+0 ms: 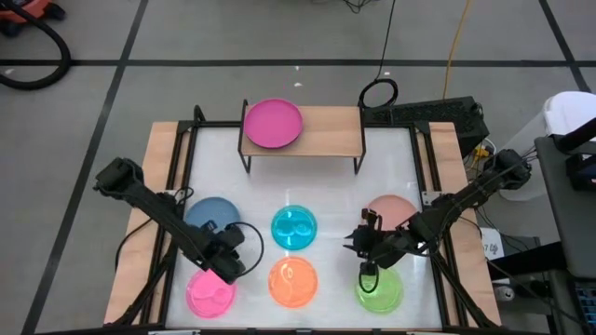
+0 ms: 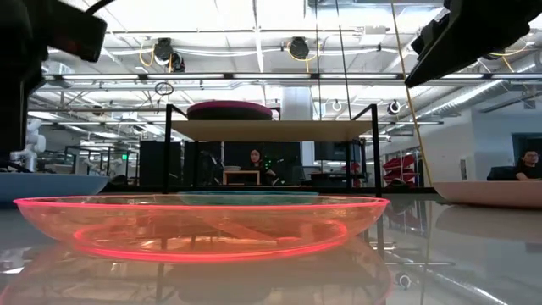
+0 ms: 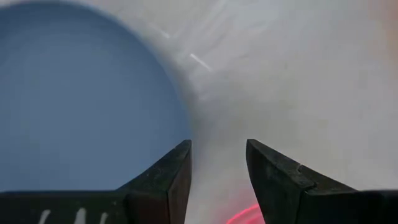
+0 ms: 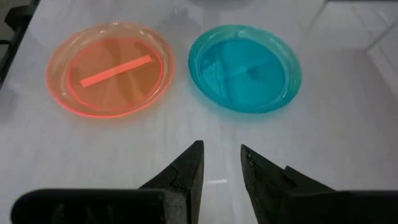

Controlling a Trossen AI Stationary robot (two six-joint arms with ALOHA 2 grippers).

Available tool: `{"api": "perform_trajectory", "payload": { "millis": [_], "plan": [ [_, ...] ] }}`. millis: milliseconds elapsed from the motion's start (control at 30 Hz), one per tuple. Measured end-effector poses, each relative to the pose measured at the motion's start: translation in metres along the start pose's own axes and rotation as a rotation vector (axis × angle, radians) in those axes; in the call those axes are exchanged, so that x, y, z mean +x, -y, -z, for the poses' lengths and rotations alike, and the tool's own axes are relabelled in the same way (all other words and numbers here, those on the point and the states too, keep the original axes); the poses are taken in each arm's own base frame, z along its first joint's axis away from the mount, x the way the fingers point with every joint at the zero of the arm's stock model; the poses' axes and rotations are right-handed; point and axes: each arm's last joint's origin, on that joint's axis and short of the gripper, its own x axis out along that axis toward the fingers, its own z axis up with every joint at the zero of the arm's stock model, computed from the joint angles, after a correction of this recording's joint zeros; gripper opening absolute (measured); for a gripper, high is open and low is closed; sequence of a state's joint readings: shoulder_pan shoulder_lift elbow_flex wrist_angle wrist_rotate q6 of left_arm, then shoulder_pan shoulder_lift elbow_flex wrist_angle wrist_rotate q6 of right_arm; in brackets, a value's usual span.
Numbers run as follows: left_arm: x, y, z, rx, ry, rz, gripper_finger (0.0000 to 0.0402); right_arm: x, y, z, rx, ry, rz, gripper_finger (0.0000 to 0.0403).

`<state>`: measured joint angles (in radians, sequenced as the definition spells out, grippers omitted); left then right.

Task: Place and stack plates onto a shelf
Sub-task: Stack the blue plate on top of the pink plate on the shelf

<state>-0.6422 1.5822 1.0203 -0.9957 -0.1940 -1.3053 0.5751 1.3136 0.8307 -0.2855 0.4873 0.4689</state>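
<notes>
The white-topped table (image 1: 326,177) carries the shelf (image 1: 331,135) along its far edge, a light-wood board on thin black legs, and one magenta plate (image 1: 273,124) already lies on the board's left end, so the task is begun but mostly ahead. Six plates wait on the tabletop in two rows: a blue plate (image 1: 211,215), a cyan plate (image 1: 294,228) and a dusty pink plate (image 1: 391,210) nearer the shelf, then a translucent pink plate (image 1: 210,293), an orange plate (image 1: 293,282) and a green plate (image 1: 379,288) at the near edge. The left gripper (image 1: 228,256) hangs low between the blue plate and the translucent pink one; its wrist view shows the fingers (image 3: 168,180) a narrow gap apart with nothing between them, the blue plate's rim just beside one finger. The right gripper (image 1: 361,244) hovers above the table between the cyan, green and dusty pink plates, its fingers (image 4: 186,171) likewise only slightly parted and empty, facing the orange and cyan plates. I judge this the reach for a second plate, most likely the blue one by the left arm. The next move calls for wider jaws, a drop so that one finger slips under the rim, a firm pinch, then a lift over the board's edge to set the plate on the magenta one.
</notes>
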Motion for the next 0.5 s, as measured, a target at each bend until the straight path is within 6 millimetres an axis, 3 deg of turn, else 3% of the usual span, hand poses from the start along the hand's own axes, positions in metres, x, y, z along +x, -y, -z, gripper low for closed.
{"api": "perform_trajectory", "payload": {
  "millis": [500],
  "plan": [
    [0.033,0.002,-0.006,-0.039,-0.051,-0.174,0.0157,0.0,0.001,-0.004,-0.054,0.063,0.073,0.0089]
  ]
}}
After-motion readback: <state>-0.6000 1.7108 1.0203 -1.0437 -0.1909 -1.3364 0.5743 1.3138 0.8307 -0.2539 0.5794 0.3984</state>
